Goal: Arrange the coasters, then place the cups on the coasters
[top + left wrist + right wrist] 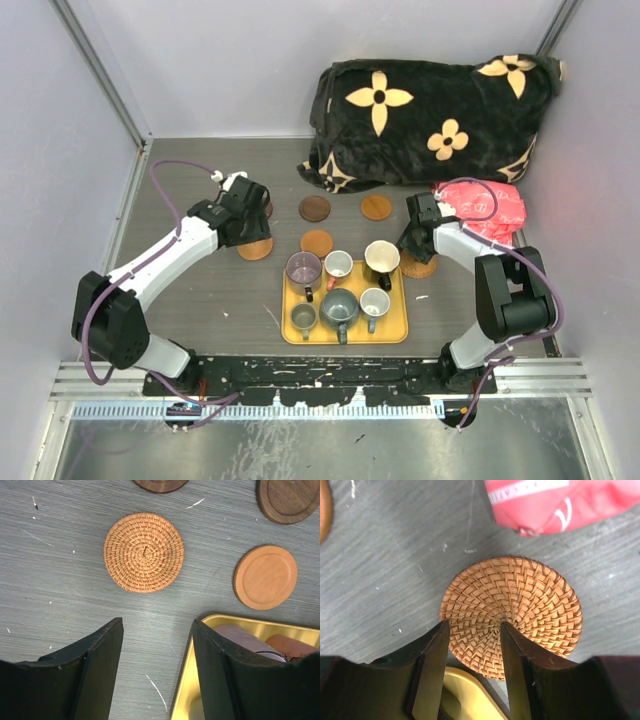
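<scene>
Right wrist view: right gripper point(474, 628) half-spread over wicker coaster point(530, 600); left gripper point(157, 625) spread, empty.

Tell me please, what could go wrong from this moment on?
The right gripper has its jaws narrower than the wicker coaster below it; lowering may press or push it against the yellow tray instead of gripping. The cups stand crowded on the tray, so lifting one could knock a neighbour.
</scene>
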Robot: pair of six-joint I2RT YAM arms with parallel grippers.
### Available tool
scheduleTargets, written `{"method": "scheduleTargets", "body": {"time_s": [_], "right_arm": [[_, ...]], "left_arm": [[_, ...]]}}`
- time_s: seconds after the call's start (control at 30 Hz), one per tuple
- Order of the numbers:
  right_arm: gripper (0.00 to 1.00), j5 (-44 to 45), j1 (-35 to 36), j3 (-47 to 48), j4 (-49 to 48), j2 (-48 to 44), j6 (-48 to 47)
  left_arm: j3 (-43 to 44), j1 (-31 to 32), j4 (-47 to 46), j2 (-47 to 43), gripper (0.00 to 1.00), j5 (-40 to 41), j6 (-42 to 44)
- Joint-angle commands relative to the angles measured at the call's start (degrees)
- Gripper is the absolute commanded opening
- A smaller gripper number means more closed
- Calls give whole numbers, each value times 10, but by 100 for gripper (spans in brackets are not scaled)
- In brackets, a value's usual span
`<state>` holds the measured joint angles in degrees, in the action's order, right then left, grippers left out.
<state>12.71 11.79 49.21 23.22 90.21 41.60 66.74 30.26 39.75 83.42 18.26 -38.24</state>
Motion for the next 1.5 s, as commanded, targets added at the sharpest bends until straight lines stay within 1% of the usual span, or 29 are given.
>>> {"method": "scheduleTargets", "body": {"time_s": [0.0, 0.13, 0.27, 0.5, 0.67, 0.83, 1.07, 1.2, 1.47], "right_arm": [[51, -22, -13, 6, -38, 50, -14], [51, -24, -17, 34, -38, 75, -27], [51, -47, -16, 55, -38, 99, -30], [50, -75, -4, 62, -45, 102, -27], [48, -91, 16, 67, -48, 105, -21], [48, -96, 41, 73, -48, 113, -17], [48, -119, 56, 81, -52, 126, -17], [48, -120, 60, 83, -53, 117, -24], [49, -108, 60, 106, -30, 66, -61]], "left_arm": [[30, 1, 1, 4, 59, 13, 4], [30, 2, 2, 5, 59, 14, 6], [27, 1, 4, 4, 59, 18, 6], [18, 2, -3, 1, 59, 20, 4], [18, 2, -4, 3, 59, 18, 2], [13, 1, -7, 1, 59, 19, 2], [4, 1, -11, -3, 59, 19, -1], [0, 1, -13, -6, 59, 22, 0], [4, 2, -13, -10, 59, 27, 4]]}}
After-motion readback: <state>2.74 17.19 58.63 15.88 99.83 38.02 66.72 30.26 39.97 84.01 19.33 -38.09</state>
